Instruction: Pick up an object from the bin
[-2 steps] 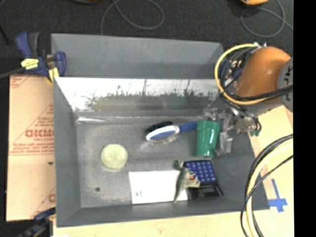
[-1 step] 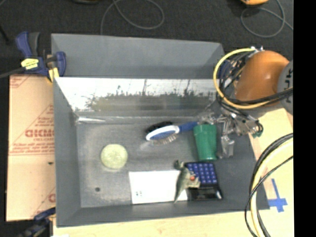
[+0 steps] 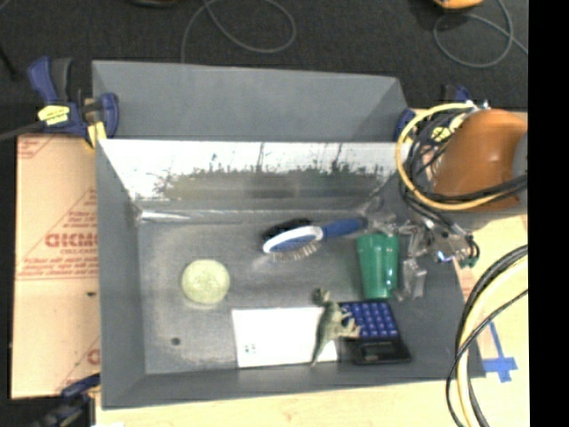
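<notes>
By the bin's [image 3: 160,350] near edge lie a flat white card [image 3: 276,338], a green toy lizard [image 3: 329,324] and a dark calculator [image 3: 373,332] with blue keys. Further in, a pale, rough ball [image 3: 206,283] sits left. At the right wall a smooth green plastic cup [image 3: 378,265] has its long axis running near to far. The metal pincer [image 3: 414,270] is just beside it, open or closed I cannot tell. Beyond, a blue-and-white brush [image 3: 298,238] points its handle right.

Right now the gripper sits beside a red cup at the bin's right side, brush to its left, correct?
No: the camera view shows the cup is green, not red. The gripper is beside it at the right side of the bin, the brush to its left.
</notes>
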